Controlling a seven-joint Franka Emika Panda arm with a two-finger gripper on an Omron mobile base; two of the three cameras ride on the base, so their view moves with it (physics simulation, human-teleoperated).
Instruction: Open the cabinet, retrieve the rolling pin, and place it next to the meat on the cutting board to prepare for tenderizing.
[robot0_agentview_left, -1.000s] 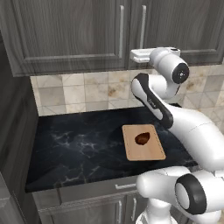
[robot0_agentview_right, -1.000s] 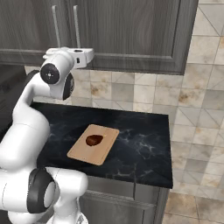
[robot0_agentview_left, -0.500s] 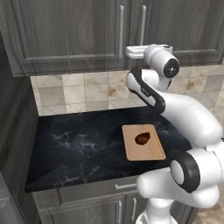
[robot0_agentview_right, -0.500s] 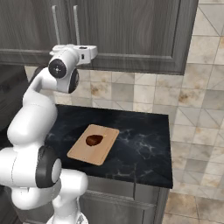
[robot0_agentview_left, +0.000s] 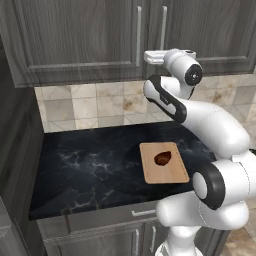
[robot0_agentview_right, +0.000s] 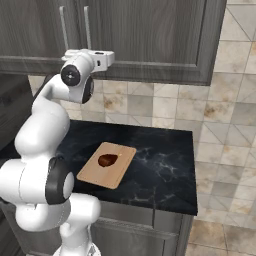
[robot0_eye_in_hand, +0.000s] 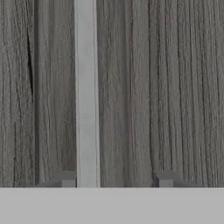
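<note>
Cabinet (robot0_agentview_left: 75, 40) doors hang shut above a beige tiled backsplash (robot0_agentview_left: 90, 102) and a black marbled counter (robot0_agentview_left: 90, 165), where we see the meat (robot0_agentview_left: 163, 158) resting on the cutting board (robot0_agentview_left: 172, 172). We find our gripper (robot0_eye_in_hand: 116, 179) up against the right door's silver handle (robot0_eye_in_hand: 85, 92), fingertips (robot0_eye_in_hand: 66, 178) apart; whether they pinch the bar, we cannot tell.

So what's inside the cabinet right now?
Can't tell: both doors of the cabinet are closed, so its inside is hidden. The gripper sits against the door front by a silver handle.
</note>
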